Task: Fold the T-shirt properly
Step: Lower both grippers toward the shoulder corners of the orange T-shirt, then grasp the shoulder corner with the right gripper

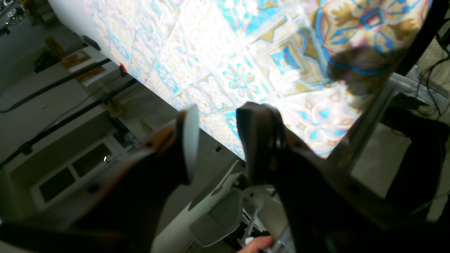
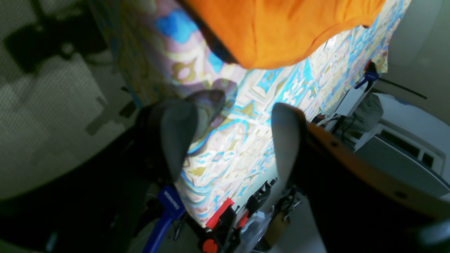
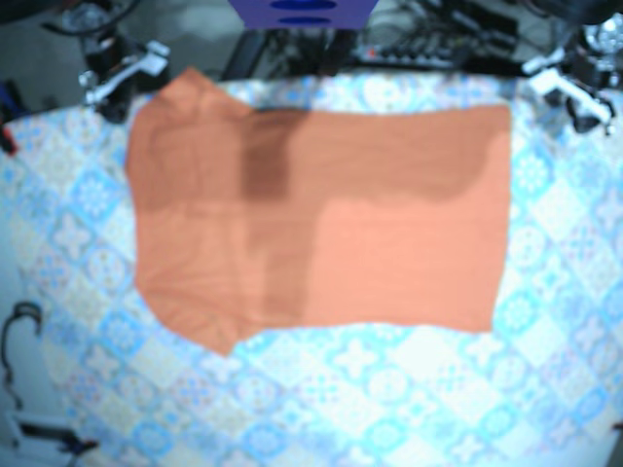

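T-shirt (image 3: 389, 263), orange, smooth, flat; tablecloth (image 3: 389, 389), tile-patterned

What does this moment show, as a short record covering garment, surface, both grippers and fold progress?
garment: orange fabric T-shirt, spread flat, sleeves toward the base view's left
surface: blue-and-gold tile-patterned tablecloth, the shirt lying on it
left gripper: open, empty, above the cloth's edge, no shirt in its view
right gripper: open, empty, apart from the shirt's edge ahead of it
fold progress: no fold visible yet
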### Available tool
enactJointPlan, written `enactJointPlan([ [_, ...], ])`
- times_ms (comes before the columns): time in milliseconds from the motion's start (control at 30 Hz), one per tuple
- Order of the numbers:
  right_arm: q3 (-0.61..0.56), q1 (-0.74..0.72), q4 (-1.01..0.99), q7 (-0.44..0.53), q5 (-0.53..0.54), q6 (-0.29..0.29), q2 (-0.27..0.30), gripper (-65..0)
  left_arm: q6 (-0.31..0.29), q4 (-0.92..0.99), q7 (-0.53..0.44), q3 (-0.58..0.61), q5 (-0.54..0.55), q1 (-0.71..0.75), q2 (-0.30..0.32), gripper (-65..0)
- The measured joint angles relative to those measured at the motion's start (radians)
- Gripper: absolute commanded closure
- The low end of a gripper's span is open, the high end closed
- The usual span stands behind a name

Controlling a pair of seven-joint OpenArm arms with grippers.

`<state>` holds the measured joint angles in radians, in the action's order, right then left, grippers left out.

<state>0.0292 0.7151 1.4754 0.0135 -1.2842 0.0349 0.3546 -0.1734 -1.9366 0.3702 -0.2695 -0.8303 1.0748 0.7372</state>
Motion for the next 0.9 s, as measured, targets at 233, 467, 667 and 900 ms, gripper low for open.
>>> enactJointPlan([
  [233,0.002,-0.002,0.058,-0.042,0.001,0.008,0.0,-37.2,0.0,0.0,0.0,0.0,0.0,0.0,0.0,-22.5],
  [467,0.002,-0.003,0.054,-0.049,0.001,0.004,0.0,-37.2,0.0,0.0,0.0,0.0,0.0,0.0,0.0,-22.5],
  [667,-0.017,-0.005,0.012,-0.062,0.0,0.003,0.002,-37.2,0.0,0.0,0.001,0.0,0.0,0.0,0.0,-22.5],
  [900,-0.071,-0.03,0.009,-0.066,-0.003,-0.024,-0.001,-37.1,0.0,0.001,0.004,0.0,0.0,0.0,0.0,-22.5],
])
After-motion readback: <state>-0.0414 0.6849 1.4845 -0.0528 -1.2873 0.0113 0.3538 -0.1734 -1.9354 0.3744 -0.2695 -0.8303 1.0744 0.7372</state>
